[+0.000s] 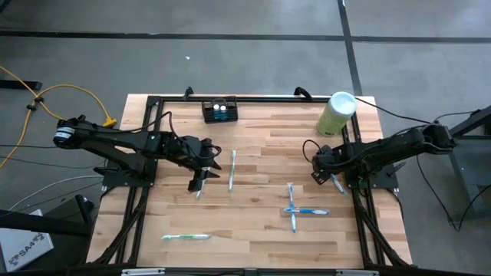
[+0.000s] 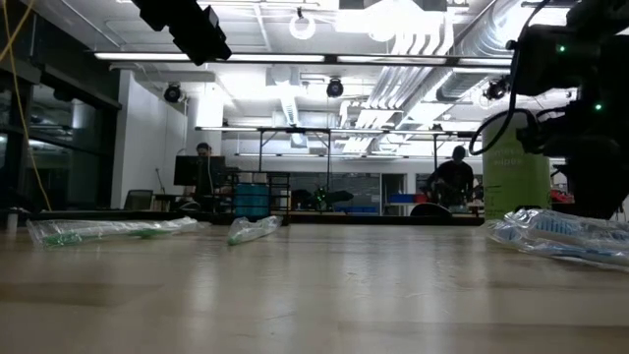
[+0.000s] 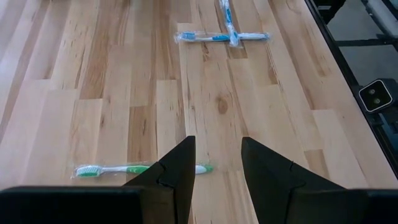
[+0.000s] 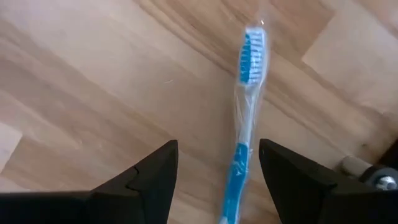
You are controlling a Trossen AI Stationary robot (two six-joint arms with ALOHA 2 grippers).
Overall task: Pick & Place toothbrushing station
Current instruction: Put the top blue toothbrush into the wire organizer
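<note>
at least five wrapped toothbrushes (image 1: pixel 231 170), one black station (image 1: pixel 219 110) — both end effectors (image 1: pixel 201 182) (image 1: pixel 327 168) spread, empty

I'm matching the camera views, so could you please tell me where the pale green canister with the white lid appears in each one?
High view: pale green canister, top-right corner of the table.
Low view: right side, beyond the blue toothbrushes.
Left wrist view: not in it.
Right wrist view: not in it.
Shared landmark: those crossed blue toothbrushes.

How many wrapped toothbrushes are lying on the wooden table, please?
At least 5: a green plastic-wrapped toothbrush mid-table beside the left arm, another green one near the front edge, and two blue ones crossed, one lengthwise, one across, by the right arm, plus another blue one under the right gripper.
</note>
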